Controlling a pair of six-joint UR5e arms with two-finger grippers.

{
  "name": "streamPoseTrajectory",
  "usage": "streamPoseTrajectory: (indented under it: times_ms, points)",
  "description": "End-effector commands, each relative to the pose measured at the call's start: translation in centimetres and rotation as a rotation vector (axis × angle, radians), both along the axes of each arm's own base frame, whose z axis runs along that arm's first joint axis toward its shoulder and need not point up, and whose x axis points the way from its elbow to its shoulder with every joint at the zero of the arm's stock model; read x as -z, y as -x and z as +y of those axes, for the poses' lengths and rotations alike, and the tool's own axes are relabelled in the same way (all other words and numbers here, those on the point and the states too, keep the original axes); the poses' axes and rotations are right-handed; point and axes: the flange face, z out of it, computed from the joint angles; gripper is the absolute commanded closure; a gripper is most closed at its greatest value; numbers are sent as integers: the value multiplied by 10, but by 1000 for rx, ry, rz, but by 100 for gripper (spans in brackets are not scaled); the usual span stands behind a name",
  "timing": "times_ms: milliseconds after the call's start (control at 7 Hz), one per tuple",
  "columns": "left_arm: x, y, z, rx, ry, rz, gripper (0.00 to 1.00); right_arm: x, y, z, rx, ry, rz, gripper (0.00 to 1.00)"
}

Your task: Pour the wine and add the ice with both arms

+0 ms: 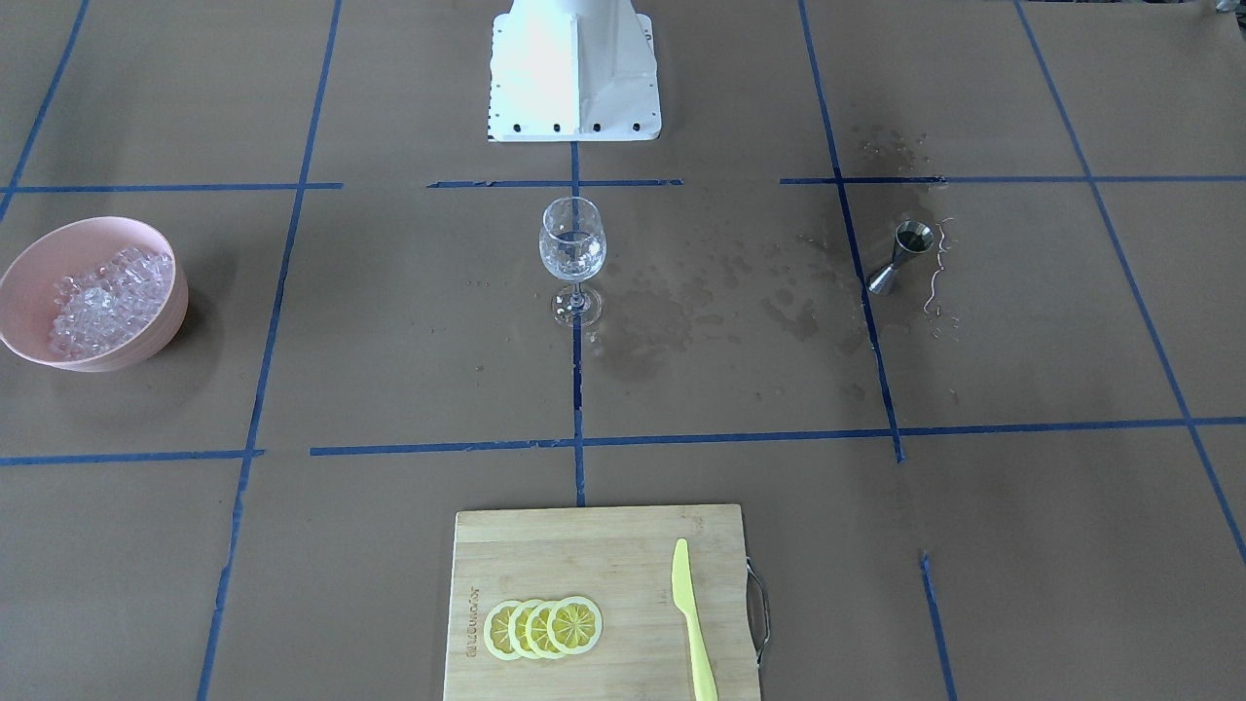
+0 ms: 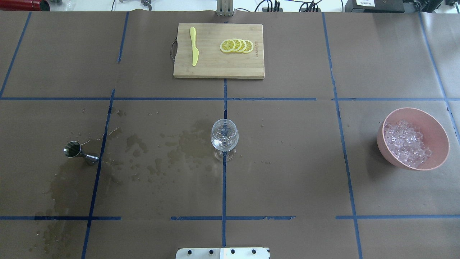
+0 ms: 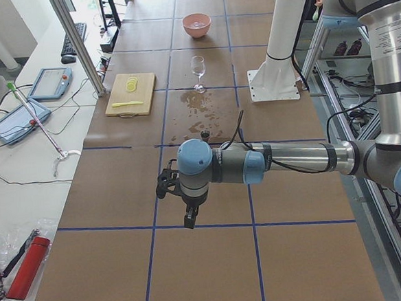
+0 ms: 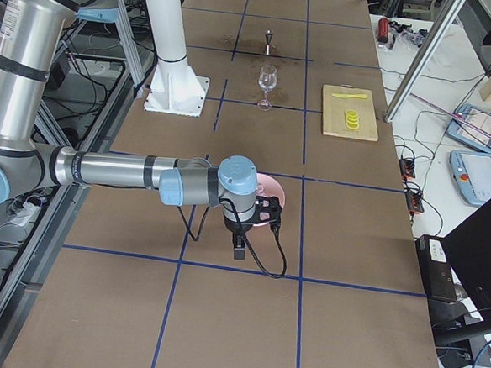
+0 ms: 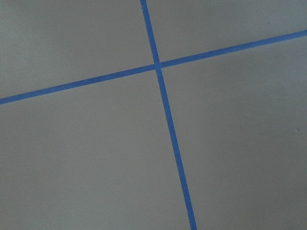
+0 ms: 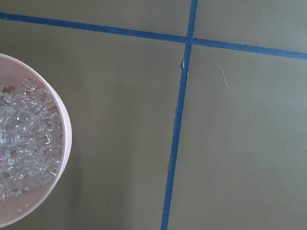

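Note:
A clear wine glass [image 1: 572, 255] [image 2: 224, 138] stands upright at the table's centre, with clear glinting bits in its bowl. The ice [image 2: 406, 144] [image 6: 24, 143] fills a pink bowl [image 1: 19, 292] on the robot's right. Wine is out of view. Both arms are held off the ends of the table area and show only in the side views. The left gripper [image 3: 164, 186] hovers over bare paper. The right gripper [image 4: 272, 214] hangs just beside the pink bowl [image 4: 272, 186]. I cannot tell whether either is open or shut.
A steel jigger [image 1: 900, 255] [image 2: 77, 151] stands on the robot's left among wet stains [image 2: 172, 147]. A wooden cutting board [image 2: 215, 68] with lemon slices [image 2: 237, 45] and a yellow knife [image 2: 194, 46] lies at the far edge. The robot's white base [image 1: 574, 88] is behind the glass.

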Motion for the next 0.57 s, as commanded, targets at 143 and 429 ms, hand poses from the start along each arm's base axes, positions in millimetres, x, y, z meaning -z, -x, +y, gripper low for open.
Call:
streamPoseTrajectory:
  times_ms: [143,429]
  points:
    - [5,0,-3,0,-11,0,0,1,1,-1,2,-3,0,0]
    - [11,0,-8,-1,-91,-6,0,16,1,-6,2,-37,-3,0]
